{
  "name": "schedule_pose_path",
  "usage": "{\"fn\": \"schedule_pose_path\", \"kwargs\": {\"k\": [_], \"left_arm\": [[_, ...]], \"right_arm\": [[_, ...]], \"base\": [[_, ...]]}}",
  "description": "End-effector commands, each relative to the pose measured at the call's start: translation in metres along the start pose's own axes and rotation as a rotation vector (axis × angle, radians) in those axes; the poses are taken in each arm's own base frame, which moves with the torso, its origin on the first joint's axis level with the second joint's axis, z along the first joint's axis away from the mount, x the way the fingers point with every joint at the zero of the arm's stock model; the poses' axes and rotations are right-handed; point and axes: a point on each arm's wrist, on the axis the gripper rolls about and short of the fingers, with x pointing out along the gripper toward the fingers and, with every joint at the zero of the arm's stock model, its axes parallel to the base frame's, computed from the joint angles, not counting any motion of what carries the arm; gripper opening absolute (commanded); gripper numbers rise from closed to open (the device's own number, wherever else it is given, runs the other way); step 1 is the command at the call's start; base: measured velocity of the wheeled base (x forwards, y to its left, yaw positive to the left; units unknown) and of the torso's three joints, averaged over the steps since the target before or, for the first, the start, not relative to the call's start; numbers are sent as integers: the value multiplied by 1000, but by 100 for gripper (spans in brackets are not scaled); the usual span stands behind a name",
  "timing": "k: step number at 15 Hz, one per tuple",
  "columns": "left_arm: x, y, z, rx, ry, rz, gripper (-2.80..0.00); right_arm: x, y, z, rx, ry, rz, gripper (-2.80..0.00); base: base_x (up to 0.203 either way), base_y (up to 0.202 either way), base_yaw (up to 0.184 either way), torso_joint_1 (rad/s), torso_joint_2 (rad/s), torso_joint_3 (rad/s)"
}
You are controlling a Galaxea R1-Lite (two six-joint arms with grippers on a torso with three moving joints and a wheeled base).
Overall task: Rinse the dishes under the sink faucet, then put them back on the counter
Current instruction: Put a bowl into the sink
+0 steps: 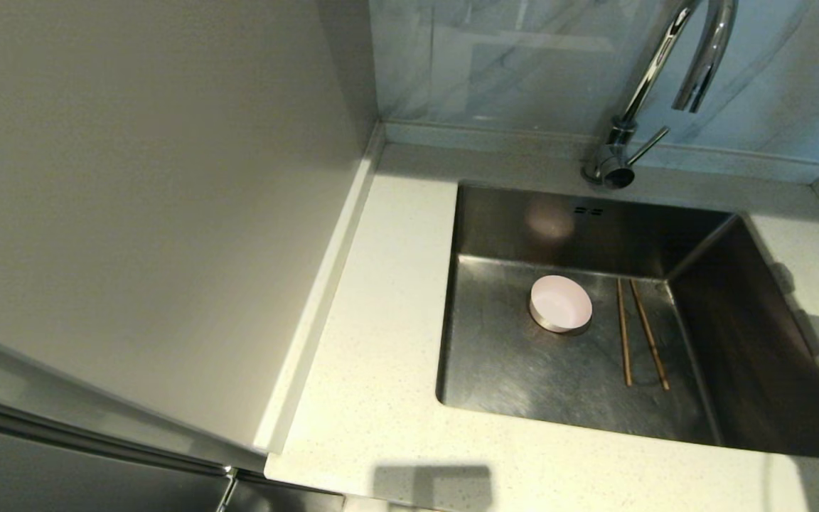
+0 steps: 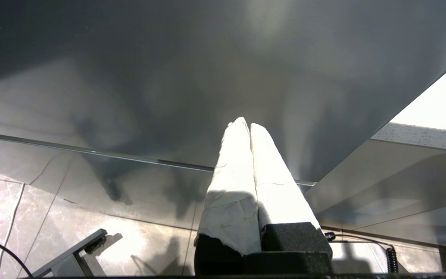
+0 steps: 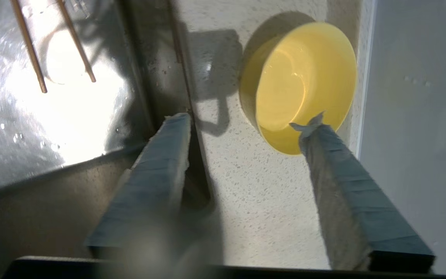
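Note:
A pale pink bowl (image 1: 560, 304) sits upright on the floor of the sink (image 1: 509, 377), with the two brown chopsticks (image 1: 640, 334) lying side by side to its right. The chrome faucet (image 1: 655, 78) arches over the back rim; no water shows. The yellow bowl (image 3: 304, 85) stands on the counter (image 3: 238, 193) right of the basin, close to the side wall. My right gripper (image 3: 246, 122) hovers open just short of it, one fingertip (image 3: 312, 126) overlapping its rim in the right wrist view, nothing between the fingers. My left gripper (image 2: 246, 124) is shut and empty, parked low beside a grey cabinet front.
The counter (image 1: 381, 320) wraps round the basin, wide on the left and narrow on the right. A tall pale panel (image 1: 153, 213) walls off the left side. The blue-grey wall panel (image 1: 523, 64) rises behind the faucet. The chopsticks (image 3: 29, 50) also show in the right wrist view.

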Motion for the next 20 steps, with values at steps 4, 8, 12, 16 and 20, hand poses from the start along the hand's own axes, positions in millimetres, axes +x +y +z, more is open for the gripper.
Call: {"fn": "schedule_pose_path", "kwargs": {"k": [4,8,12,16,20], "left_arm": [[0,0,0,0,-3,0,-280],[0,0,0,0,-3,0,-280],[0,0,0,0,-3,0,-280],[0,0,0,0,-3,0,-280],[0,0,0,0,-3,0,-280]], "right_arm": [[49,-3,-7,51,153,-55,0],[90,-10,-5,91,190,-94,0],[108,-14,-5,101,212,-109,0],[111,-15,1,99,156,-111,-280],[108,-15,3,85,137,-108,-280]], "base": [[0,0,0,0,0,0],[0,0,0,0,0,0],[0,0,0,0,0,0],[0,0,0,0,0,0],[0,0,0,0,0,0]]}}
